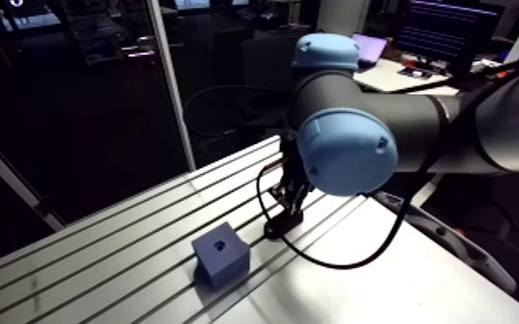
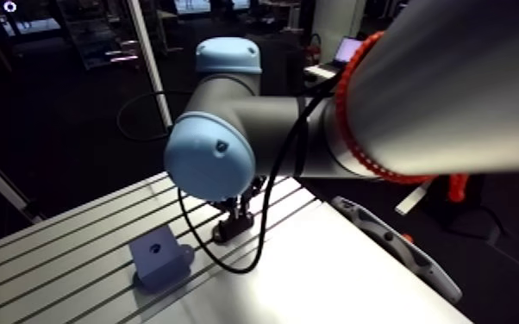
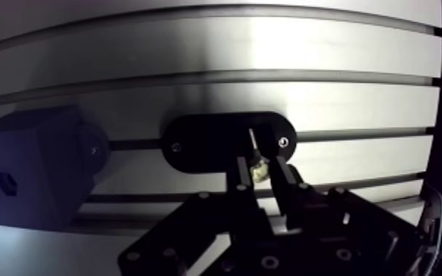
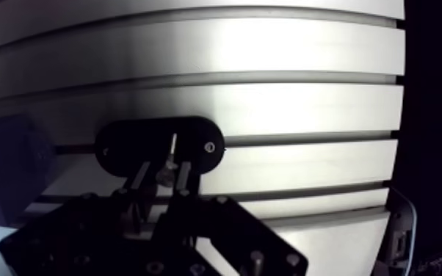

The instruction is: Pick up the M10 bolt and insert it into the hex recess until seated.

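Arm view: my gripper point(image 1: 283, 211) comes down below the light-blue joint cap to the slotted aluminium table point(image 1: 99, 250), a pale brushed-metal top with long parallel grooves. My tip is at a small black plate point(image 1: 273, 231) that lies on the table. Just beside it, but apart from it, sits a matte blue block point(image 1: 221, 256). It is a squat cube with plain faces, and the hex recess point(image 1: 220, 245) shows as 1 dark hole in its upper face. My fingers are too small and dark in this view to read.

Wrist view: the plate is a flat black oval with rounded ends, fixed by 2 small screws point(image 3: 175, 147), 1 near each end, and it lies along a table groove. My 2 fingers point(image 3: 283, 180) are dark, straight and close together over the plate. The gap is narrow, but the M10 bolt point(image 3: 259, 171) does not fill it, so I am not yet clamped on it. The part of the bolt between my fingers is a dull, pale metallic lump. From it, 1 thin bright glint runs straight ahead to the plate's middle. The bolt's long axis therefore lies in line with my fingers and points down at the plate. The block stands off to 1 side of the plate, and its 6-sided recess is dark against the smooth face.
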`<action>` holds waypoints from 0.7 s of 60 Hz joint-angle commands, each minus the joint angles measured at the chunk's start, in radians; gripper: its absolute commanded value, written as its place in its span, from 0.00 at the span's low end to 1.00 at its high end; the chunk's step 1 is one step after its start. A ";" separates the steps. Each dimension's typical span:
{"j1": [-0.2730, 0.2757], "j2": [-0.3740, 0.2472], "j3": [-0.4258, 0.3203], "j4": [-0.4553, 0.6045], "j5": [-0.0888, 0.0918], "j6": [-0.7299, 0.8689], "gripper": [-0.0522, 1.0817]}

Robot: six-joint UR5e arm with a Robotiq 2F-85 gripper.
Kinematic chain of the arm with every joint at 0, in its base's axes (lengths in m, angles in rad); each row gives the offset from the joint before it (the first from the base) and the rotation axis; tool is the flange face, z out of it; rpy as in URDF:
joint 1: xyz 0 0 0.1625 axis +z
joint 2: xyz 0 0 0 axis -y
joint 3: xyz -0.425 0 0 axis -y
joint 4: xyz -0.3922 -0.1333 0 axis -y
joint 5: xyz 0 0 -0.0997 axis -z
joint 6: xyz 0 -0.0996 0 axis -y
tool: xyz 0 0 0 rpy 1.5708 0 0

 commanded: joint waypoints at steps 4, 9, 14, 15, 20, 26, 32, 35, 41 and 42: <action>0.002 0.002 -0.001 -0.001 -0.001 0.000 0.66; 0.002 0.004 -0.001 -0.001 -0.001 0.000 0.67; 0.002 0.004 -0.003 -0.001 0.001 0.000 0.68; 0.000 0.004 -0.003 -0.001 0.001 0.000 0.69; 0.000 0.002 -0.004 -0.001 0.001 0.000 0.70; 0.000 0.002 -0.004 0.000 0.002 0.000 0.71; 0.000 -0.005 -0.004 0.002 0.005 0.000 0.74; 0.001 -0.008 -0.006 0.003 0.006 0.000 0.75; 0.004 -0.026 -0.018 0.025 0.010 0.000 0.77; 0.004 -0.026 -0.018 0.025 0.010 0.000 0.77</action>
